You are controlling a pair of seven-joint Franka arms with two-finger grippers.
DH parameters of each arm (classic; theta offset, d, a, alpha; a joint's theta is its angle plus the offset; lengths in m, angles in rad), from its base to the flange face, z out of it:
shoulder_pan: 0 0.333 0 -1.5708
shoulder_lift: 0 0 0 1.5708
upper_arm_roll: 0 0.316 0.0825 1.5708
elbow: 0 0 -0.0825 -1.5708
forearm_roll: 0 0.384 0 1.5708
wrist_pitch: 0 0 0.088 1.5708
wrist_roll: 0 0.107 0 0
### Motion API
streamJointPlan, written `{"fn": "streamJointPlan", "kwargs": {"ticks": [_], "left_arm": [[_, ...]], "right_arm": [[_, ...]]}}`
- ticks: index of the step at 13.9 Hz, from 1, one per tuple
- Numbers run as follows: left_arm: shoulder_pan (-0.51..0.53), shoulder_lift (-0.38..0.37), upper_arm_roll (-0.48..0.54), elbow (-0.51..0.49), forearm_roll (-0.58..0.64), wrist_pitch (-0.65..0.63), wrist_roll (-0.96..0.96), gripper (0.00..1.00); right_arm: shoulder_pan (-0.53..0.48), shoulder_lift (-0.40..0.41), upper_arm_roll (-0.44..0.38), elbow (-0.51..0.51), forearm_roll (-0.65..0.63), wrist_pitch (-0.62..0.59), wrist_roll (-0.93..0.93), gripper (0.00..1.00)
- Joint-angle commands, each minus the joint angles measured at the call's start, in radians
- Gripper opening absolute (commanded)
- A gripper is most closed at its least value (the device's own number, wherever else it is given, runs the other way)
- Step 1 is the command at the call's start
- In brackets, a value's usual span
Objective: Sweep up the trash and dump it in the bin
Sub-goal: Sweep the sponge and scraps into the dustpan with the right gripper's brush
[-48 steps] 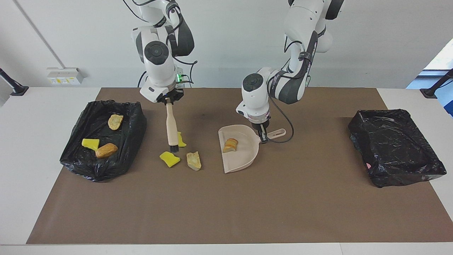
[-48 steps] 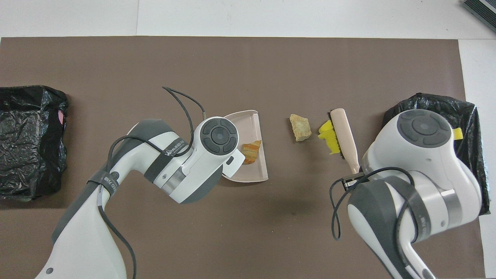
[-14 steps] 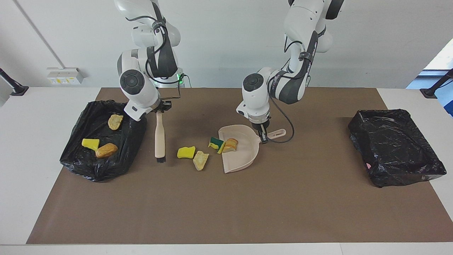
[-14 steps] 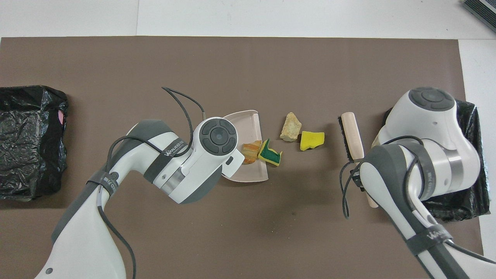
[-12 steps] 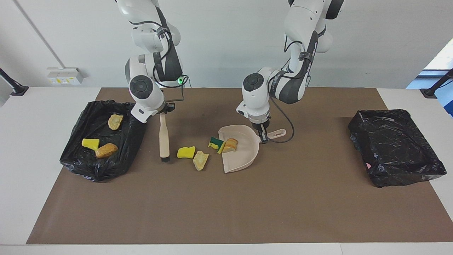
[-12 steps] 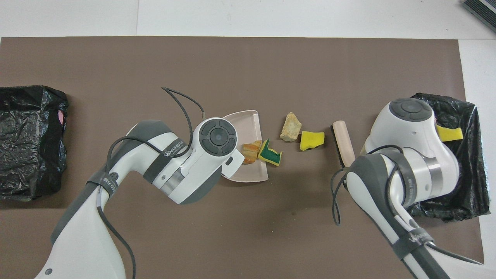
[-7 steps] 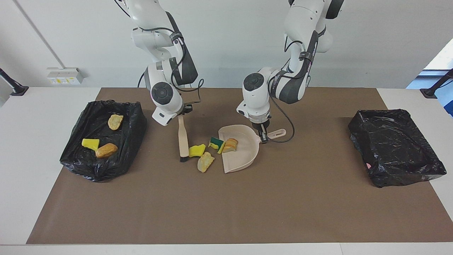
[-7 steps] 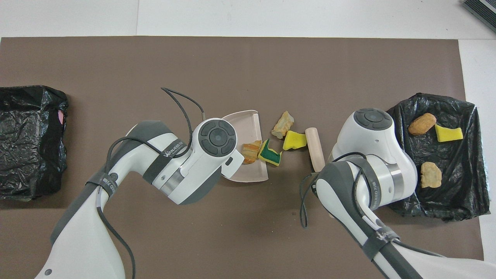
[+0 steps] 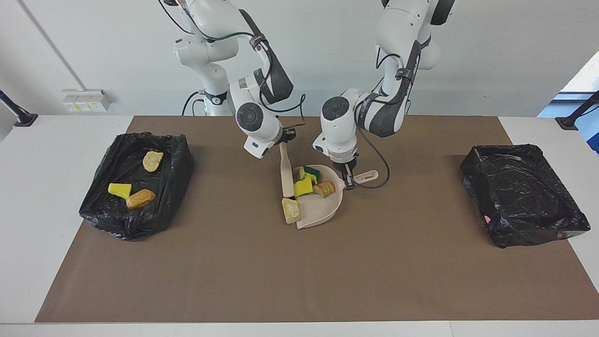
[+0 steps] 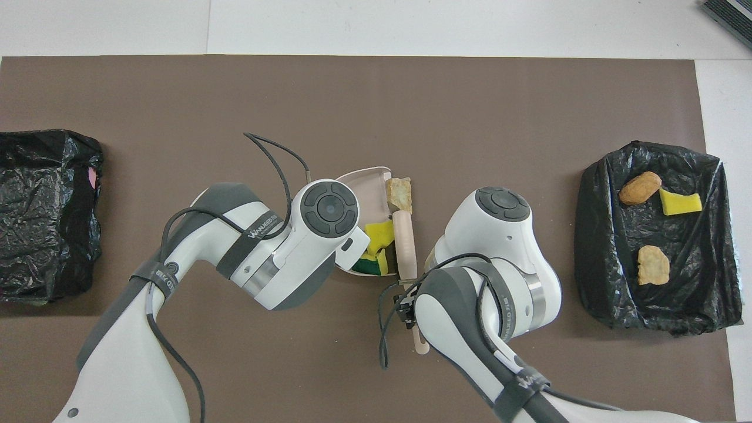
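While the left gripper (image 9: pixel 346 180) pinches the beige plastic dustpan (image 9: pixel 327 206) steady by its handle, the right gripper (image 9: pixel 284 136), clamped on the beige-handled brush (image 9: pixel 286 173), pushes yellow sponge scraps (image 9: pixel 303 186) in; a tan bread-like chunk (image 9: pixel 291 209) sits at its lip.

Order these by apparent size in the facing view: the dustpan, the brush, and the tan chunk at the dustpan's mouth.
1. dustpan, largest.
2. brush, long but narrow, smaller in area.
3. tan chunk, smallest.
All three lie close together, so nearness to the camera hardly matters.

Table (image 9: pixel 56 281) w/ brown mat (image 9: pixel 299 281): two bin bags (image 9: pixel 135 187) (image 9: pixel 524 196), dustpan (image 9: pixel 323 210), bread chunk (image 9: pixel 291 210).
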Motion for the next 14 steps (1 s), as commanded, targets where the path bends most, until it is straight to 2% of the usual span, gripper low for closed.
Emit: {"fn": "streamJointPlan", "kwargs": {"ticks": [1,4,6,8,12,14], "left_arm": [[0.004,-0.028,0.005,-0.058,0.013,0.027,-0.018,0.00],[0.010,-0.028,0.005,-0.058,0.013,0.028,-0.018,0.00],[0.010,-0.028,0.005,-0.058,0.013,0.028,-0.018,0.00],[0.010,-0.028,0.005,-0.058,0.013,0.027,-0.018,0.00],[0.012,-0.028,0.005,-0.058,0.013,0.023,-0.021,0.00],[0.029,-0.028,0.005,-0.058,0.007,0.024,-0.068,0.00]], "right_arm": [[-0.003,0.018,0.000,0.044,0.124,0.004,0.003,0.00],[-0.023,0.017,-0.002,0.089,0.091,-0.054,-0.006,0.00],[-0.023,-0.003,-0.011,0.126,0.015,-0.127,0.012,0.00],[-0.046,-0.012,-0.009,0.172,-0.123,-0.186,0.039,0.00],[-0.058,0.011,-0.003,0.212,-0.404,-0.155,0.032,0.00],[-0.066,0.079,-0.003,0.261,-0.515,-0.143,0.032,0.00]]}}
